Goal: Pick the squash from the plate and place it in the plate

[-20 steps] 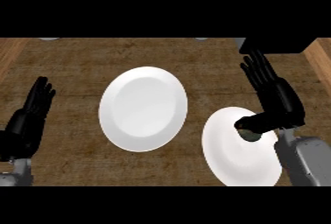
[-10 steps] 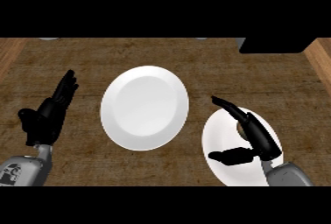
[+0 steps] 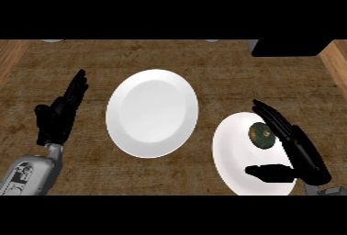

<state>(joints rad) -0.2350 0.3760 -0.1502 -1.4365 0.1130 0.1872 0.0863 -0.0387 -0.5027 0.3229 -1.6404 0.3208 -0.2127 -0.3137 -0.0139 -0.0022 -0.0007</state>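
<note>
**Squash lies on the right plate, both hands released**

While the wooden counter (image 3: 203, 59) fills the head view, two white plates lie on it. The bigger plate (image 3: 152, 112) sits near the middle. The second plate (image 3: 234, 165) lies at about 4 o'clock from it, apart from it, and its lower rim goes out of view at the bottom.

On this second plate rests the squash (image 3: 262, 135), dark green and round, in the upper right part of the plate, at about 1 o'clock from the plate's middle.

At 3 o'clock from the squash is the right hand (image 3: 301, 153). Its fingers are stretched and point to about 11 o'clock, passing just beside the squash, and the thumb reaches across the plate at 6 o'clock from the squash. It grasps nothing.

At 9 o'clock from the bigger plate is the left hand (image 3: 59, 114), also released, fingers straight and pointing to 1 o'clock, holding nothing. It is well apart from the squash.
</note>
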